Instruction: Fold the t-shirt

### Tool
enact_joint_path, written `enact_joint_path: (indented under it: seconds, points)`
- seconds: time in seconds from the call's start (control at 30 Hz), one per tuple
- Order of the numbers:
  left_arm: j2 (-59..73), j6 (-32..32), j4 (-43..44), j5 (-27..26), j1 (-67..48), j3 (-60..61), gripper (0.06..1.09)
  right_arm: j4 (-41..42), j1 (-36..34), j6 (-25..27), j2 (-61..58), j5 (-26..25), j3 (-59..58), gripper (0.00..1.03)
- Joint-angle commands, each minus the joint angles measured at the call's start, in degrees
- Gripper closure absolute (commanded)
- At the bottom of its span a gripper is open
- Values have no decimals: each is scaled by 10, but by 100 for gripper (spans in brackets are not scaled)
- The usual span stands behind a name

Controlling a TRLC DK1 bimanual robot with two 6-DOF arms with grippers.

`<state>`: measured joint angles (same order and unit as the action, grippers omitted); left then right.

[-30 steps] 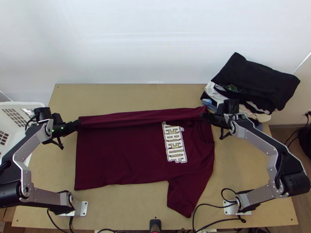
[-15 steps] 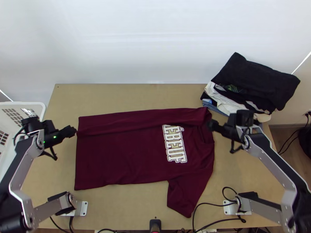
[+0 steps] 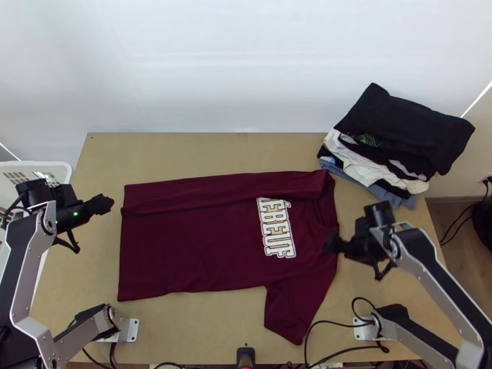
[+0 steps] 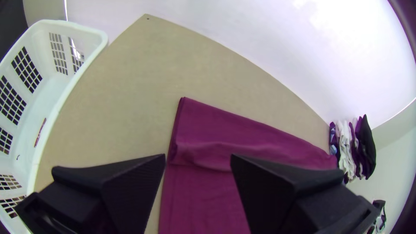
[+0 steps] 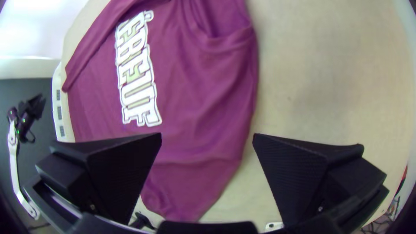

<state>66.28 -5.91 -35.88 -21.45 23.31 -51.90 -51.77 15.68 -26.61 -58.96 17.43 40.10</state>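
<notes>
In the top view, the maroon t-shirt (image 3: 184, 252) lies spread with its far long side folded over in a strip and one sleeve sticking out toward the near edge. My left gripper (image 3: 109, 203) is left of the hem, away from the cloth. My right gripper (image 3: 329, 243) is over the collar-side edge of the shirt. In the left wrist view, my left gripper (image 4: 198, 158) stands open, with the t-shirt (image 4: 208, 195) beyond it. The right wrist view has my right gripper (image 5: 207, 136) open too, the shirt's shoulder and sleeve (image 5: 195, 169) beneath, nothing between its fingers.
A pile of clothes, black on top (image 3: 406, 132), stands at the table's back right. A white basket (image 4: 65, 97) is beside the table's left edge. Bare tabletop (image 3: 203, 157) runs behind the shirt. Cables (image 3: 344, 352) lie along the near edge.
Both grippers have let go of the folded strip's ends. The left one moved left and slightly nearer; the right one backed off to the right, then came toward the near side over the shirt.
</notes>
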Motion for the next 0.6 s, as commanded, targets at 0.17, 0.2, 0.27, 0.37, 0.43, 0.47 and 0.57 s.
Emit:
enact_joint_path:
  seconds: [0.17,0.2,0.27,0.37,0.43,0.47,0.57]
  points:
    - [-12,1,-17,-5,-8,-18,34,-91,41,-14,39,5,-43,7]
    - [-12,1,-17,-5,-8,-18,34,-91,41,-13,42,5,-49,7]
    - [-13,1,-19,-5,-7,-18,34,-91,42,-13,50,5,-58,11]
    - [-13,1,-22,-5,-7,-18,34,-79,44,-13,50,6,-71,15]
    - [-15,1,-22,-5,-8,-19,34,-64,45,-9,46,6,-89,15]
    - [-15,1,-23,-5,-8,-19,34,-50,45,-5,44,7,-99,16]
    - [-13,1,-23,-5,-9,-17,34,-24,45,-7,31,13,-118,16]
